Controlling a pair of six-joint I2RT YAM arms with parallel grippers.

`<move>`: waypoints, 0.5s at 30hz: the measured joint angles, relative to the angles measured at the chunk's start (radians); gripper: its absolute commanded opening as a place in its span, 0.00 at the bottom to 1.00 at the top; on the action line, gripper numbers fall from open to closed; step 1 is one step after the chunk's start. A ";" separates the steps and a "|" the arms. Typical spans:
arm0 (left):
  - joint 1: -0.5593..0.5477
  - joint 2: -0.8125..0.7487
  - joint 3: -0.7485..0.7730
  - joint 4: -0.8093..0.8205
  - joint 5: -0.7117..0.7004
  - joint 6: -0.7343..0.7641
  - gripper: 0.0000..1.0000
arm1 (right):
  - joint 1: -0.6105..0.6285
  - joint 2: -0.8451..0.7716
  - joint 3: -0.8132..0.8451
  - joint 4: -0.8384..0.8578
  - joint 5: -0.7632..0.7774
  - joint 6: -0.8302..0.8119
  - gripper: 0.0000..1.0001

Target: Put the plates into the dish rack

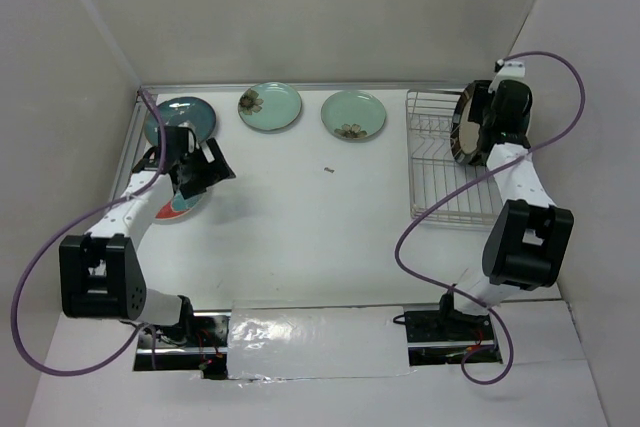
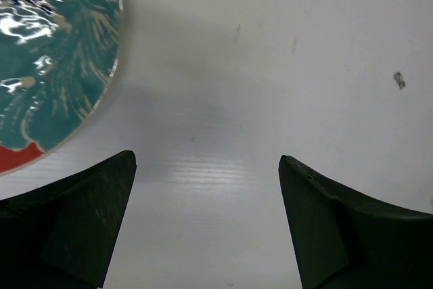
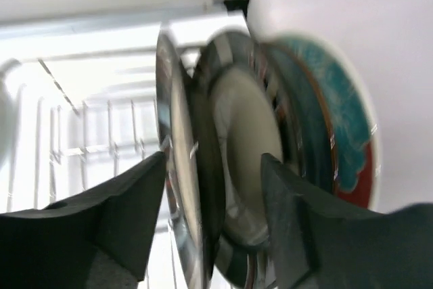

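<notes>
Now, left gripper [image 2: 206, 225]: jaws wide apart and holding nothing, low over bare table [image 1: 300, 247] just beside a plate; probably lining up on its rim.
Red plate with teal flowers [image 2: 47, 52]: flat near the table's left edge, partly under the left arm in the top view, not yet racked.
Dark teal plate [image 1: 180, 117]: flat in the far-left corner.
Mint plates [image 1: 270, 107] [image 1: 353, 114]: two, flat along the far edge, near each other but apart.
Dish rack [image 1: 440, 162]: at the right edge, its dividers keeping the plates on edge.
Racked plates [image 3: 243, 140]: at least three upright at the rack's far end, close together. The front one is blurred, then cream with a dark striped rim, and red-and-teal behind.
Right gripper [image 3: 213, 160]: fingers parted, straddling the front rims without pinching. This reads as a release, the wires bearing the plate.
</notes>
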 measured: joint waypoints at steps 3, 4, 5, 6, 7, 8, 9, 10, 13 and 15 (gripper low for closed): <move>0.024 0.067 0.061 -0.024 -0.051 0.002 1.00 | 0.015 -0.016 0.045 -0.016 -0.004 0.039 0.70; 0.032 0.084 0.076 -0.031 -0.065 0.003 1.00 | 0.023 -0.023 0.062 -0.023 -0.010 0.055 0.71; 0.040 0.105 0.092 -0.040 -0.082 0.004 1.00 | 0.032 -0.029 0.076 -0.030 -0.015 0.069 0.71; 0.048 0.124 0.107 -0.049 -0.103 0.005 1.00 | 0.044 -0.037 0.088 -0.035 -0.023 0.084 0.71; 0.055 0.146 0.122 -0.057 -0.124 0.006 1.00 | 0.059 -0.045 0.096 -0.040 -0.035 0.097 0.72; 0.062 0.168 0.135 -0.063 -0.141 0.008 1.00 | 0.076 -0.055 0.100 -0.044 -0.049 0.111 0.72; 0.071 0.194 0.151 -0.070 -0.156 0.011 1.00 | 0.095 -0.064 0.102 -0.048 -0.056 0.122 0.72; 0.077 0.220 0.162 -0.071 -0.164 0.019 1.00 | 0.115 -0.071 0.102 -0.050 -0.071 0.133 0.72; 0.090 0.301 0.189 -0.075 -0.189 0.032 1.00 | 0.179 -0.086 0.100 -0.057 -0.103 0.163 0.73; 0.091 0.350 0.200 -0.076 -0.189 0.042 1.00 | 0.217 -0.099 0.084 -0.058 -0.117 0.179 0.73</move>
